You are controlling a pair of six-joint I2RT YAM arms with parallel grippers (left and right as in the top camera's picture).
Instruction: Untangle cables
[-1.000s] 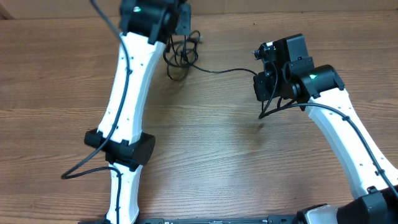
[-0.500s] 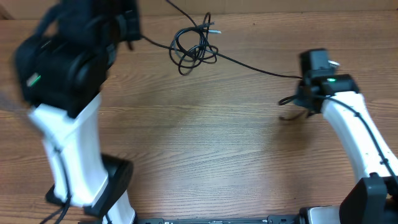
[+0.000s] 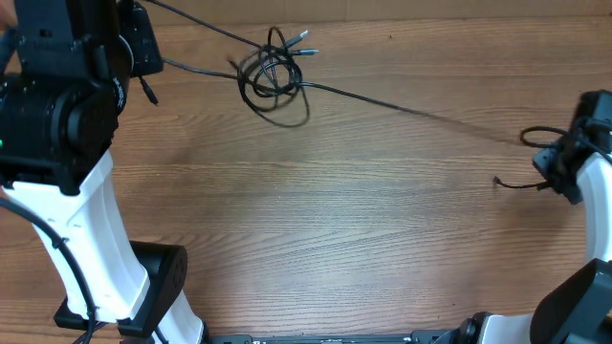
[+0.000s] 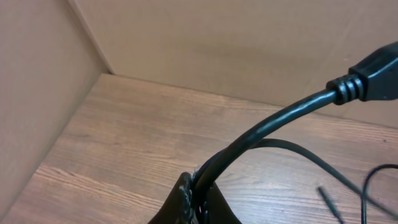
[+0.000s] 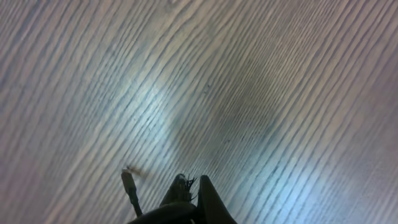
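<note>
- The surface (image 3: 335,220) you work on looks like pale brown wood with a fine straight grain. In the right wrist view it gives off a soft sheen, so it is smooth rather than rough.
- The cables (image 3: 273,76) have a black sheath, plastic or rubber by the look. Close up in the left wrist view you can see a light gloss and a ribbed moulded collar.
- The plug ends (image 3: 306,49) look silvery, like metal.
- The arm shells (image 3: 91,239) look like smooth white plastic, and the joints (image 3: 57,115) are black and duller.
- The walls (image 4: 217,43) look like matt brown board.
</note>
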